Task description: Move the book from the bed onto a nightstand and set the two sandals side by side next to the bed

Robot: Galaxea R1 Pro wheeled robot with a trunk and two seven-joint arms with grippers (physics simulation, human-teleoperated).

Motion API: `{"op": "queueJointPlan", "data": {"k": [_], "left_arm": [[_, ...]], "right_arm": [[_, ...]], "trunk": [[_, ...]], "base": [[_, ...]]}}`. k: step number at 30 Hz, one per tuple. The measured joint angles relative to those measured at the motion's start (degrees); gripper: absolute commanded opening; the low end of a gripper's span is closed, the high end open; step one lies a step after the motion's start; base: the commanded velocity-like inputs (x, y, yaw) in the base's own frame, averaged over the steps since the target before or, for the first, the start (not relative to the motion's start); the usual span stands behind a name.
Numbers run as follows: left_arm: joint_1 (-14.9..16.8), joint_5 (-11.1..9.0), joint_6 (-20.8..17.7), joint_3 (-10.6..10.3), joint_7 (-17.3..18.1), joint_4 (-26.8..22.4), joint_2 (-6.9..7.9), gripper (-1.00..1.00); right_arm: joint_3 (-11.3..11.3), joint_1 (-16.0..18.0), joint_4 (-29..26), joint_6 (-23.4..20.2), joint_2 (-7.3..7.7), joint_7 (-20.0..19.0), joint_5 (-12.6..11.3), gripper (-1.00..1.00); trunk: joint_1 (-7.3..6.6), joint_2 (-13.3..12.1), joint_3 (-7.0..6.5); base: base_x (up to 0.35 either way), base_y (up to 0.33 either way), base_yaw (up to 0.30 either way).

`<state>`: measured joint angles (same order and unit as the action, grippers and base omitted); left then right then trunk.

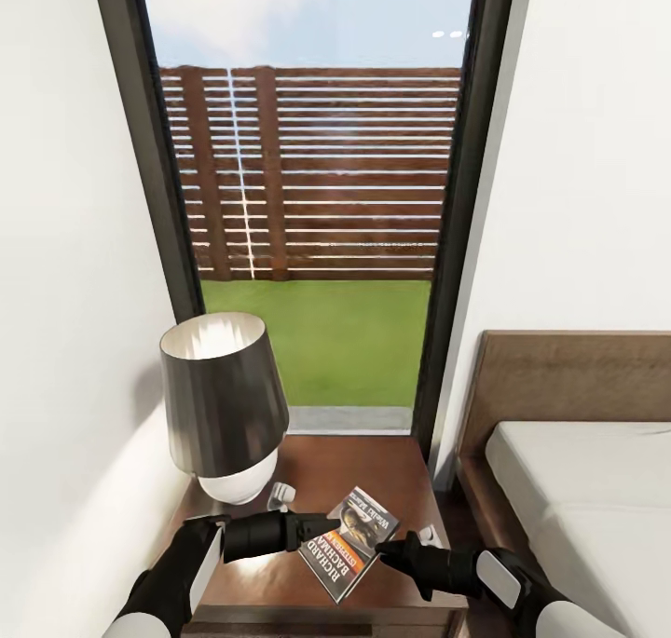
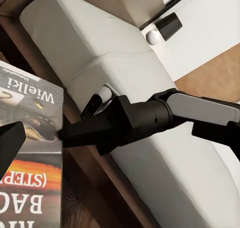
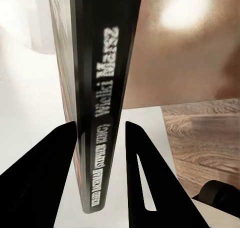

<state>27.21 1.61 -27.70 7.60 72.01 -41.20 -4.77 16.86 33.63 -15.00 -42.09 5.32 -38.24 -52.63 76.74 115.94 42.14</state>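
Book (image 1: 349, 543) is held up over the nightstand (image 1: 410, 475) top beside the lamp (image 1: 226, 405), its spine between the right pincer's (image 1: 384, 551) narrowly spread fingers, which still hold it. The left pincer (image 1: 321, 526) touches the cover's edge; whether it is spread cannot be told. A good finish would be lowering the book onto the nightstand, then spreading the right fingers and drawing back level, so the book stays flat by the bed (image 1: 578, 489); no sandals are visible.

On the nightstand (image 1: 373, 461) my lamp (image 1: 226, 405) blocks the back left corner, close to the wall. The book (image 1: 349, 543) is held up between my left pincer (image 1: 328, 524) and right pincer (image 1: 384, 552) (both crowding the front). Bare wood lies open behind it, toward the window (image 1: 308, 200).
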Motion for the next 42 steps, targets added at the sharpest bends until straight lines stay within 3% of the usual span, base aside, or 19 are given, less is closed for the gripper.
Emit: {"op": "queueJointPlan", "data": {"k": [17, 34, 42], "left_arm": [[0.00, -0.02, 0.05, 0.19, 0.04, 0.00, 0.00, 1.00], [0.00, -0.09, 0.00, 0.23, 0.04, 0.00, 0.00, 1.00], [0.00, -0.09, 0.00, 0.23, 0.04, 0.00, 0.00, 1.00]], "right_arm": [[0.03, 0.00, 0.03, -0.01, 0.00, -0.01, -0.03, -1.00], [0.04, 0.00, 0.06, 0.00, 0.00, -0.03, -0.01, -1.00], [0.04, -0.01, 0.02, 0.03, 0.00, -0.01, 0.06, -1.00]], "trunk": [[-0.01, 0.00, 0.00], [0.01, 0.00, 0.00], [1.76, 3.19, 1.43]], "base": [[0.156, 0.000, 0.000], [0.016, 0.000, 0.000], [0.000, 0.000, 0.000]]}}
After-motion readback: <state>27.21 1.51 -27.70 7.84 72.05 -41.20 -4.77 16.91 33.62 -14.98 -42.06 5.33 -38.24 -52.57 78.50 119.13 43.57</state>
